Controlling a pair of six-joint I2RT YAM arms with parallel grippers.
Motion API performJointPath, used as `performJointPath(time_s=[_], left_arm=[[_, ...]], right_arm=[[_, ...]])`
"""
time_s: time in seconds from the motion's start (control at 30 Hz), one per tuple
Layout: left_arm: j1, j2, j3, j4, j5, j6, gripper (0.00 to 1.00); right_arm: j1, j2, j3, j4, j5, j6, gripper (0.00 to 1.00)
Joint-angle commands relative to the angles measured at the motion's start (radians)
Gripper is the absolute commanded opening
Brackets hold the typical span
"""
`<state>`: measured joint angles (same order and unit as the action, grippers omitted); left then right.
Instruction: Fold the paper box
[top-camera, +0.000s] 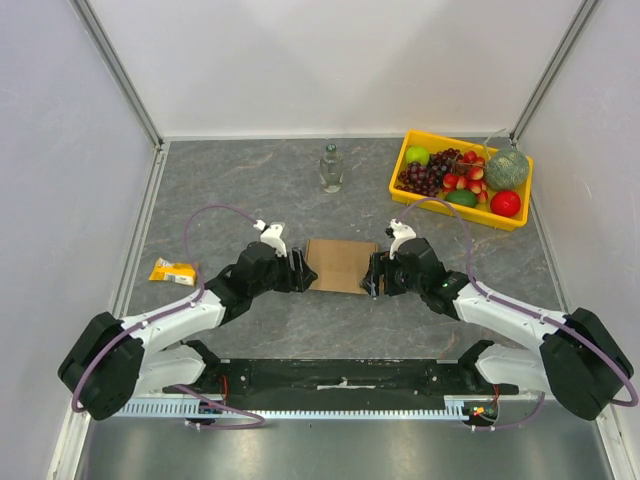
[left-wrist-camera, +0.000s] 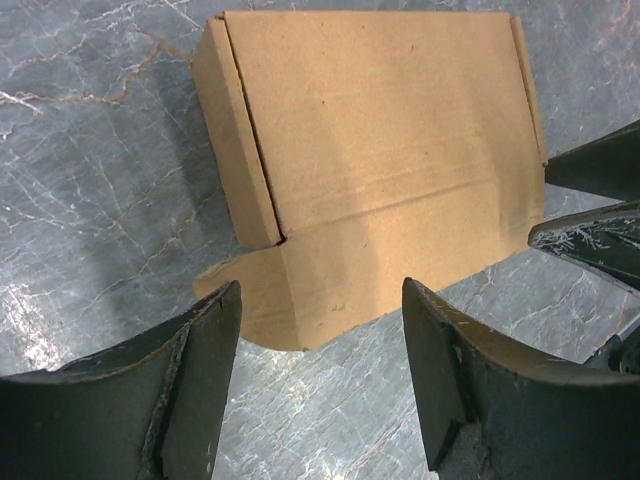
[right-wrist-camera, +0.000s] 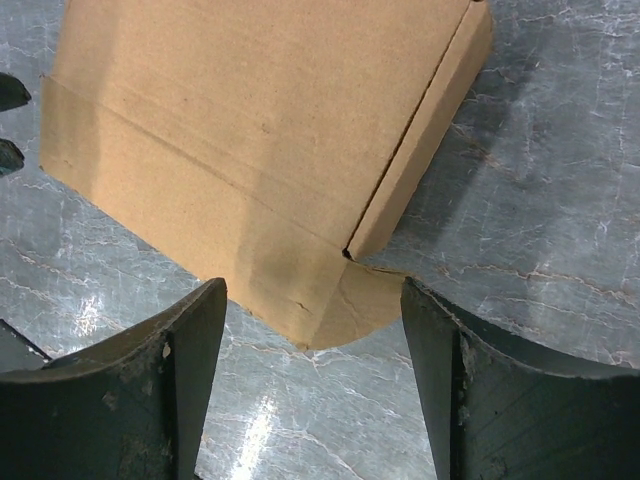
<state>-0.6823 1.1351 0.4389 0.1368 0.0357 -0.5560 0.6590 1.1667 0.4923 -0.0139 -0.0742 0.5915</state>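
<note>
The paper box (top-camera: 340, 265) is plain brown cardboard, lying on the grey table between both arms. In the left wrist view the box (left-wrist-camera: 380, 170) shows its top panel, a folded side flap at the left and a rounded tab toward me. My left gripper (left-wrist-camera: 320, 375) is open and empty just short of that tab. In the right wrist view the box (right-wrist-camera: 260, 130) shows a side flap at the right and a rounded tab near me. My right gripper (right-wrist-camera: 312, 385) is open and empty just short of it. In the top view the grippers (top-camera: 302, 270) (top-camera: 376, 273) flank the box.
A yellow tray (top-camera: 410, 185) of plastic fruit stands at the back right. A clear glass bottle (top-camera: 331, 168) stands behind the box. A small yellow packet (top-camera: 172, 271) lies at the left. The enclosure walls close in the table's sides and back.
</note>
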Motion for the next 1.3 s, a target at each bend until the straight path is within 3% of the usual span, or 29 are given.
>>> performJointPath(time_s=[0.0, 0.87, 1.27], left_arm=[[-0.003, 0.025, 0.052, 0.029, -0.022, 0.041, 0.72], [-0.013, 0.077, 0.058, 0.043, 0.016, 0.050, 0.71], [-0.023, 0.045, 0.035, 0.044, 0.030, 0.028, 0.69]], right_arm=[[-0.001, 0.013, 0.002, 0.037, -0.004, 0.008, 0.77], [-0.001, 0.033, 0.000, 0.052, -0.047, 0.039, 0.77], [-0.001, 0.039, 0.002, 0.068, -0.081, 0.059, 0.70]])
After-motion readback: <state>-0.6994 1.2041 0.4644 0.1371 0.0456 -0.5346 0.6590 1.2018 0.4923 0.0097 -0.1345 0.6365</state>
